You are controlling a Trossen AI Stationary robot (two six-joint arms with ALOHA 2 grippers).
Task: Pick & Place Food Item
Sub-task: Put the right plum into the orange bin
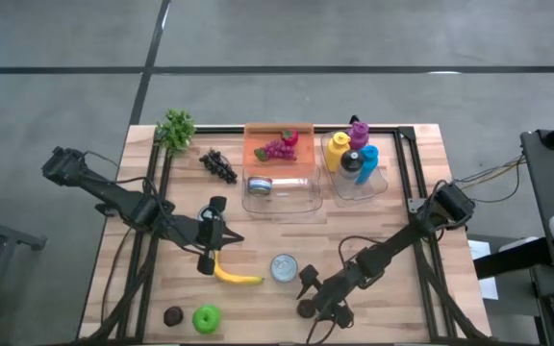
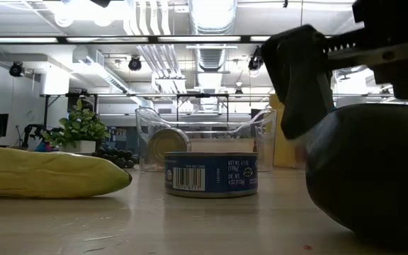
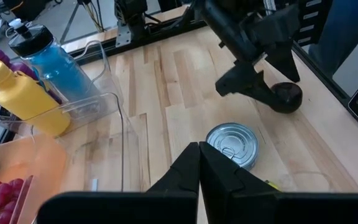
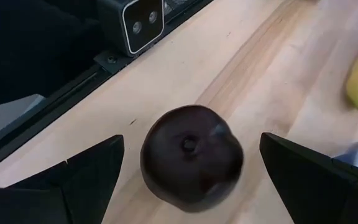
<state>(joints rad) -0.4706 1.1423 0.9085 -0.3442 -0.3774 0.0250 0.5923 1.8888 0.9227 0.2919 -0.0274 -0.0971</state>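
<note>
A dark round fruit (image 4: 191, 158) rests stem dimple up on the wooden table near its front edge, also seen in the high view (image 1: 305, 308) and large at the right of the low view (image 2: 374, 177). My right gripper (image 4: 194, 180) is open, slanting down over the fruit. One finger (image 4: 92, 168) stands on each side of it with a clear gap. My left gripper (image 3: 199, 149) is shut and empty, hovering above the table's middle (image 1: 231, 237), beyond the banana.
A banana (image 1: 236, 277) and a tin can (image 1: 284, 267) lie just left of the fruit. A green apple (image 1: 206, 318) and another dark fruit (image 1: 172, 315) sit at the front left. Clear bins (image 1: 282, 187), an orange tray with grapes (image 1: 279, 147) and bottles (image 1: 354, 159) line the back.
</note>
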